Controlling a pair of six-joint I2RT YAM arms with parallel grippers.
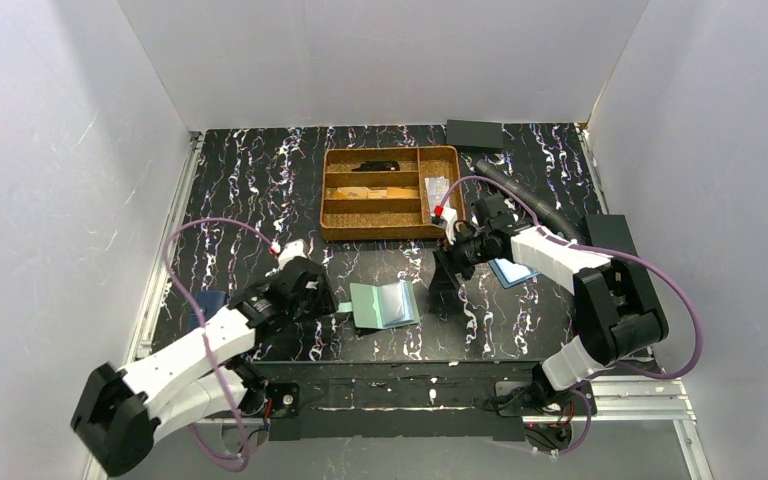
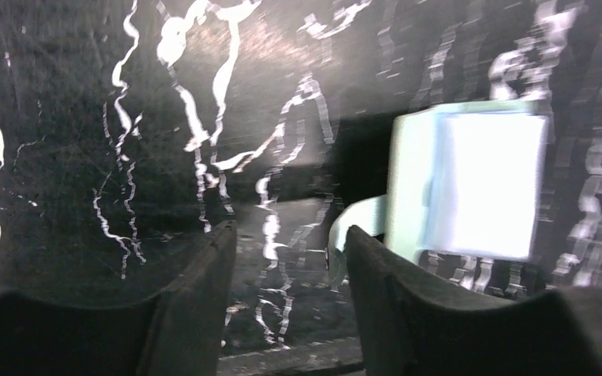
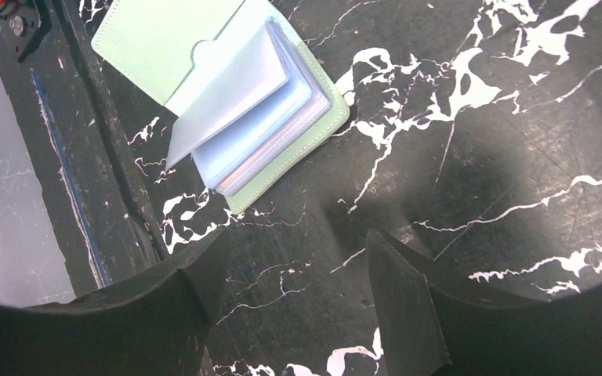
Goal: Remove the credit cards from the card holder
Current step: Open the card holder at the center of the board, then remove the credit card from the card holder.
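The teal-green card holder [image 1: 388,305] lies open on the black marbled table near the front, its clear pocket pages fanned up [image 3: 243,110]. A faint orange tint shows through the lower pockets. My left gripper [image 1: 340,310] stands open just left of the holder. In the left wrist view the holder [image 2: 470,184] is bright and blurred, and its small tab [image 2: 357,223] curls beside the right finger, touching nothing. My right gripper [image 1: 447,278] is open over bare table just right of the holder [image 3: 294,251]. A small dark blue flat rectangle [image 1: 207,302], card-like, lies by the left arm.
A wooden divided tray [image 1: 390,232] with small items stands at the back centre. A black box [image 1: 474,133] and a black hose [image 1: 525,195] lie at the back right. A blue flat holder with a pale panel [image 1: 513,272] lies under the right arm.
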